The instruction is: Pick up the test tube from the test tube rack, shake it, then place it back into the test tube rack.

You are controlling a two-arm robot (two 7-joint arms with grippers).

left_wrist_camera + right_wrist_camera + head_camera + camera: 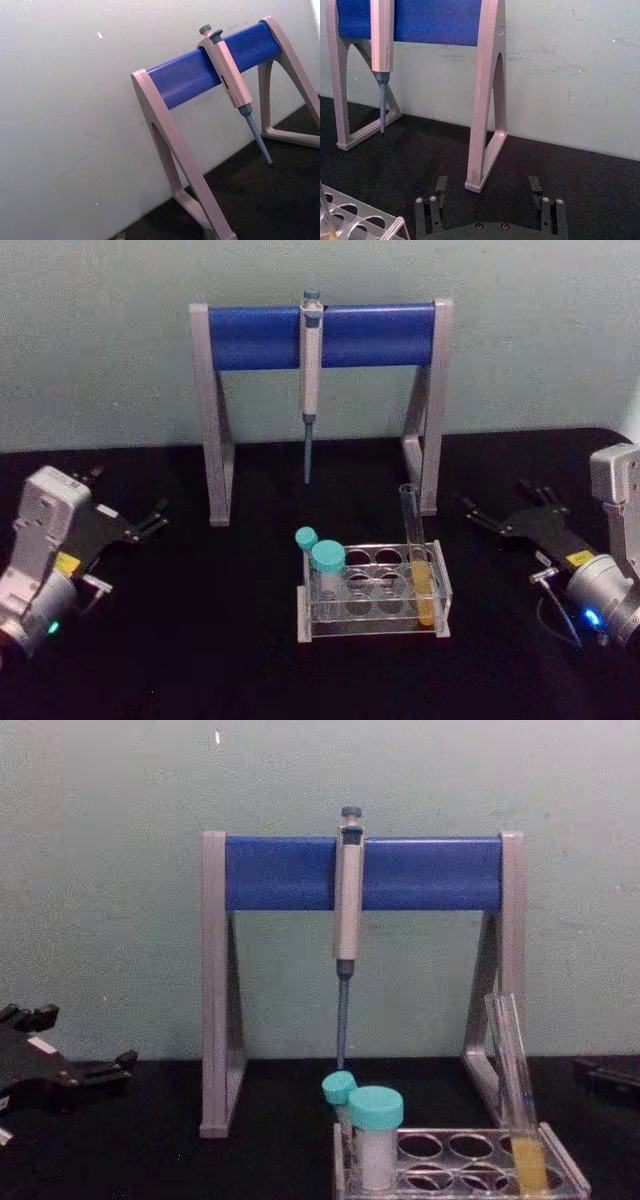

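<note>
Glass test tube (418, 560) stands in rack (372, 628) | my left claw (148, 521) open, right claw (482, 516) open, both far off | I read no writing

No text, number or brand can be read; the small yellow stickers on both arms are too blurred.

Pipette stand (185, 165) tilted across the frame, pale wall (75, 125) behind it.

The stand's blue bar (190, 80) runs between two grey A-shaped legs, one close up, the other farther off. A grey pipette (230, 75) hangs from the bar, its dark plunger knob above the bar and its slim blue tip (257, 137) pointing down toward the black worktop (260, 200), stopping short of it. Both legs stand on that worktop, close against the wall.
</note>
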